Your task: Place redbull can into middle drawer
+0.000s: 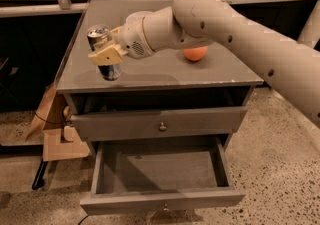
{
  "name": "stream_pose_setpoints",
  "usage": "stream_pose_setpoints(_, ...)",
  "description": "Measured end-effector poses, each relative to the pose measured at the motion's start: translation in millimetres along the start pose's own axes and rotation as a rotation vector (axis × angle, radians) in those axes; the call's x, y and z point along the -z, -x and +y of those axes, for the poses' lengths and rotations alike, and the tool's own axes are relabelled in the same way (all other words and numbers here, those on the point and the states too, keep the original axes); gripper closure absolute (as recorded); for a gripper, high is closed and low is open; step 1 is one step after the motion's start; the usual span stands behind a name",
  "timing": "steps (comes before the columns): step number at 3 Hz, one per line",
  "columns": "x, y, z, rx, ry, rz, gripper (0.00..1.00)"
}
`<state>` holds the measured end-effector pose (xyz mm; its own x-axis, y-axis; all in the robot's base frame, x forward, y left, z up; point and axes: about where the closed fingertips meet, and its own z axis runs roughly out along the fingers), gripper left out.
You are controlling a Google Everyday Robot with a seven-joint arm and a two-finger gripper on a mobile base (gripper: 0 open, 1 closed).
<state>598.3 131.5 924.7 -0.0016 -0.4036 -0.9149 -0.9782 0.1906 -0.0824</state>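
Observation:
The redbull can (100,38), slim silver-and-blue with a shiny top, is upright over the front left of the grey cabinet top (165,71). My gripper (106,55) is shut around the can's middle, its tan fingers (102,57) across the front of the can. The can's base is at or just above the surface; I cannot tell which. The middle drawer (160,200) is pulled wide open below, empty inside, with its knob at the front centre. It lies lower than the can and toward the camera.
An orange fruit (195,54) sits on the cabinet top, partly behind my arm (240,34). The uppermost drawer front (200,121) with a round knob is partly open. A cardboard box (55,141) stands on the speckled floor to the cabinet's left.

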Motion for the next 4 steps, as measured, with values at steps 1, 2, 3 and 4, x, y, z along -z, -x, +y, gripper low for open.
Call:
stream_pose_setpoints(1, 15, 10, 28, -0.028, 0.001, -0.025, 1.0)
stream_pose_setpoints(2, 35, 21, 64, -0.042, -0.022, -0.075, 1.0)
stream_pose_setpoints(3, 40, 7, 95, -0.07, -0.036, -0.143, 1.0)
stream_pose_setpoints(4, 42, -44, 119, -0.058, -0.044, -0.19, 1.0)
